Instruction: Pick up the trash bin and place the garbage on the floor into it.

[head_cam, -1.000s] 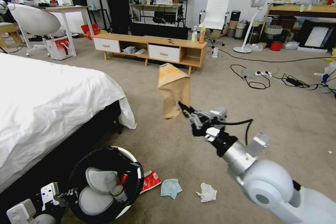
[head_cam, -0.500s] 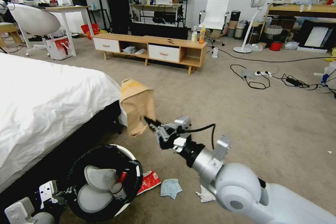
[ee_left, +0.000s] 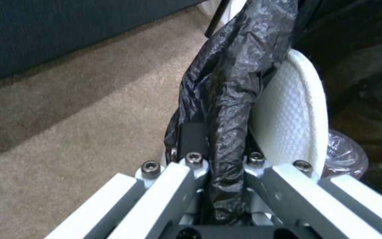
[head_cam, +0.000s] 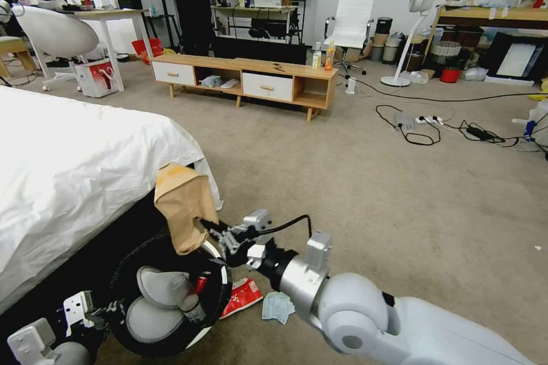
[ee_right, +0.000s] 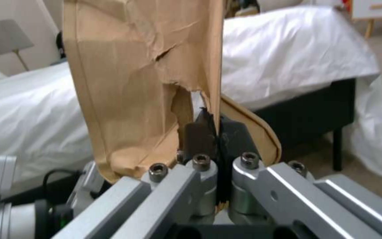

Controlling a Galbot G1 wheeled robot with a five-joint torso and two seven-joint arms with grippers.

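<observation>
Your right gripper (head_cam: 210,230) is clamped on the brown paper bag (head_cam: 181,211), which stands upright above the fingers. The trash bin (head_cam: 165,296) mouth lies just below and beyond them, its lined rim pinched tight by your left gripper (ee_left: 220,146).

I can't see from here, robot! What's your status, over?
Right claw shut on paper bag, above trash bin. Left claw clamps bin's rim. Wrapper, mask on floor.

right gripper (ee_right: 218,132) pinches the torn brown paper bag (ee_right: 138,76) before a white bed (ee_right: 288,49).
</observation>
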